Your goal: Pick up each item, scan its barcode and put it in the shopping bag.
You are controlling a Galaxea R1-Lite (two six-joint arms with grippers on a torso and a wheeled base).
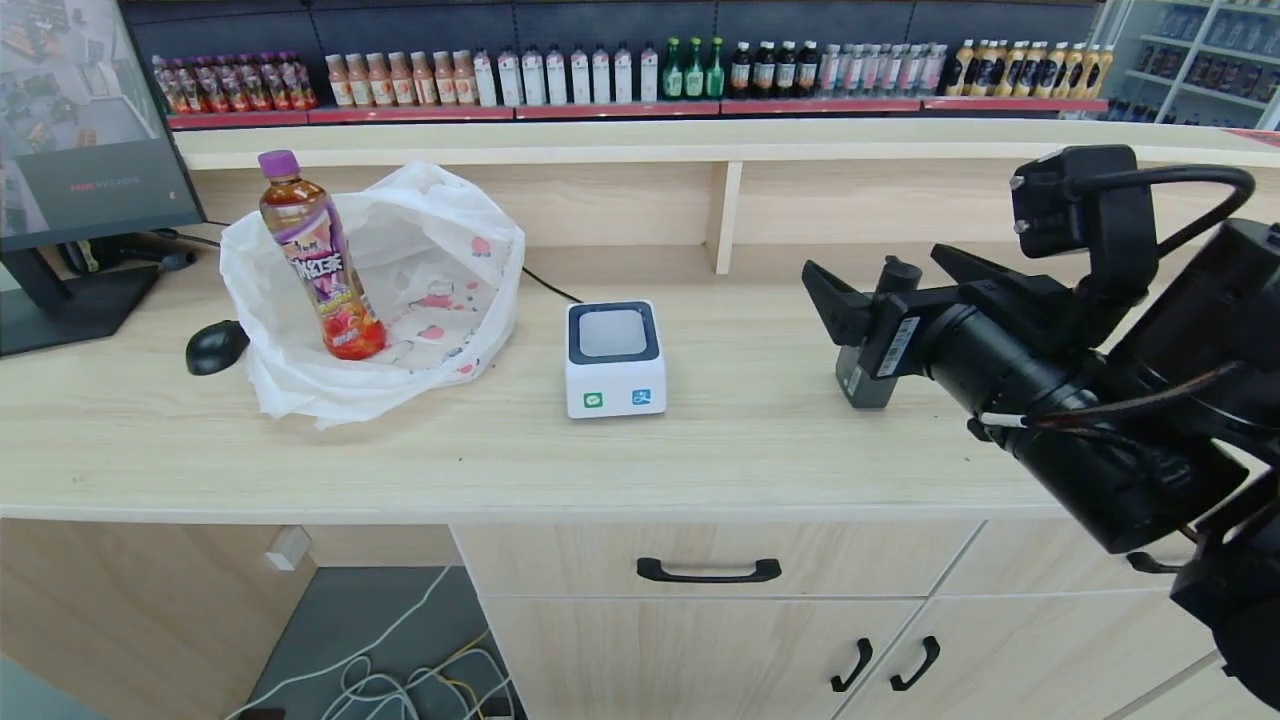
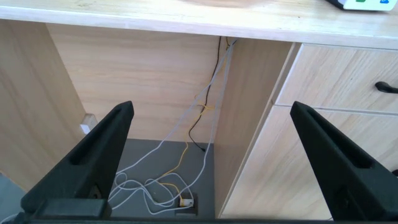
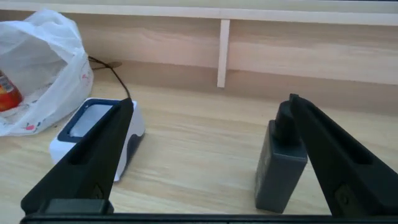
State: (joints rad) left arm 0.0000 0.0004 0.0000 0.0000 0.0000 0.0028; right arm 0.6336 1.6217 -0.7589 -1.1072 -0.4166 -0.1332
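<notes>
Okay, risks first, biggest thing down.

- The counter (image 1: 700, 450) edge is just ahead of the left gripper (image 2: 211, 107), which is hovering about level with the counter top in front of the cabinet. Its fingers are spread wide and holding nothing. Lifting it straight up is keeping clear of that edge.
- The shopping bag (image 1: 440, 230) is slumping open on the counter's left part with its rim sagging. A careless drop-in is risking a snag on the rim, or toppling the tea bottle (image 1: 320, 260) standing upright inside.
- The right gripper (image 3: 210, 106) is hovering low over the counter's right part, fingers wide apart and empty.
- The scanner (image 1: 614, 358) is sitting between the bag and the dark bottle (image 3: 280, 168). A low carry is risking clipping it.
- The dark bottle is standing upright on the counter, close against one right finger and off-centre in the gap. Closing from here is likely shoving it over rather than gripping it. It is looking tall and narrow, so I'm judging it tippy.

Counting:
- one counter
- one bag
- two grippers
- one scanner
- one tea bottle, bagged
- one dark bottle, not yet bagged
</notes>
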